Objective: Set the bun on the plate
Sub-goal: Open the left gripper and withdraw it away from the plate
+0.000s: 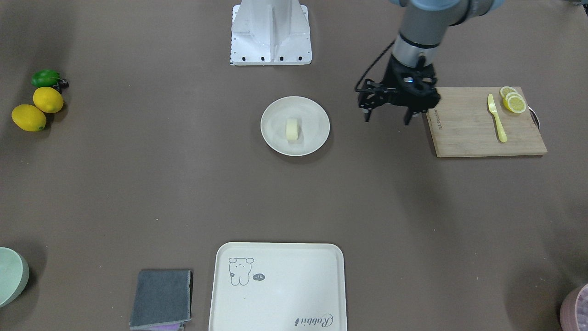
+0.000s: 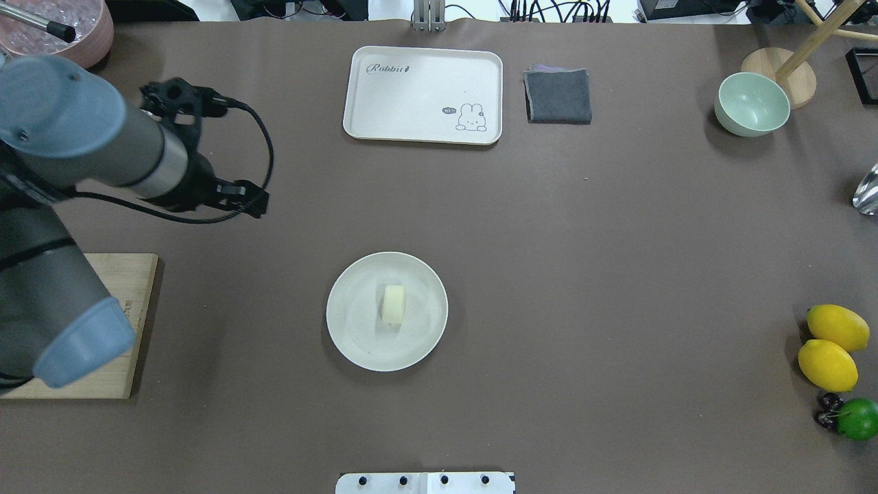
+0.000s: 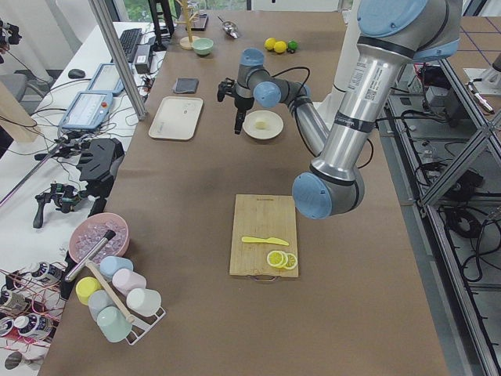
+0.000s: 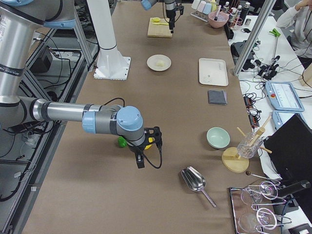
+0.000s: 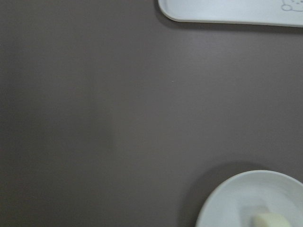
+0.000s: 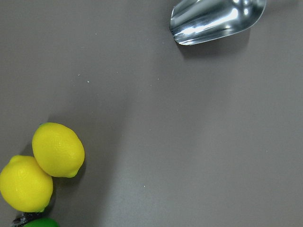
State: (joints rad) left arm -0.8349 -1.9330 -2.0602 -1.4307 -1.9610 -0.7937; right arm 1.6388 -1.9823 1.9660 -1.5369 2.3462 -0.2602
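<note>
The bun [image 1: 292, 128], a small pale lump, lies near the middle of the round cream plate [image 1: 275, 110]; the overhead view shows the same bun [image 2: 393, 304] on the plate [image 2: 357, 336]. My left gripper [image 1: 387, 117] hangs open and empty above the bare table, between the plate and the cutting board, well apart from the bun. The left wrist view catches the plate's edge [image 5: 222, 198] and a bit of the bun [image 5: 270, 220] at bottom right. My right gripper [image 4: 141, 160] shows only in the exterior right view, above the table near the lemons; it is open.
A wooden cutting board [image 1: 464, 133] carries a yellow knife [image 1: 497, 118] and lemon slices [image 1: 513, 101]. A rabbit-print tray [image 2: 411, 103], grey cloth [image 2: 558, 96] and green bowl [image 2: 751, 104] sit at the far side. Two lemons [image 2: 831, 346], a lime [image 2: 857, 418] and a metal scoop [image 6: 215, 19] lie on my right.
</note>
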